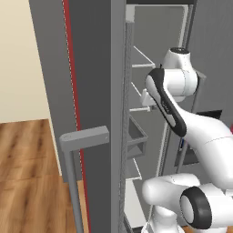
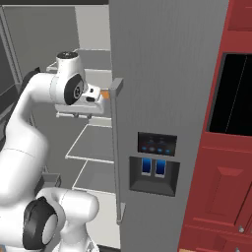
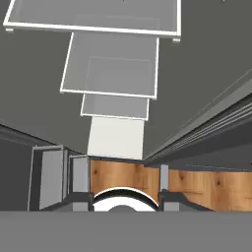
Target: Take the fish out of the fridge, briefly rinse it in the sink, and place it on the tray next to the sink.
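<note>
1. Fridge (image 2: 162,98): tall grey unit, left door swung open, right door closed. The left base view looks along the left door's edge, with a red strip (image 1: 73,91) down it and a grey bar handle (image 1: 75,182) low on the door.
2. Right door: seen face-on in the right base view, with a dispenser panel (image 2: 155,165) showing two blue paddles, and a vertical grey bar handle (image 2: 116,147) on its left edge.
3. Interior: white wire shelves (image 2: 93,142) stacked one above another; in the hand view they appear as nested pale rectangles (image 3: 110,69) seen from above, narrowing toward the fridge floor.
4. Door bins (image 1: 136,136): grey pockets on the inner face of the left door.
5. Arm (image 1: 173,82): white with dark joints, reaching up into the fridge cavity at upper-shelf level, the wrist bent downward.
6. Gripper (image 3: 125,197): two dark finger tips at the bottom of the hand view, standing apart with nothing between them; pointed straight down in front of the shelves.
7. Fish: cannot be made out on any shelf; its place cannot be told.
8. Wooden floor (image 1: 27,173): brown planks left of the fridge, also below the shelves in the hand view.
9. Dark red cabinets (image 2: 226,187): just beside the fridge's right door, framing a black panel (image 2: 231,93).
</note>
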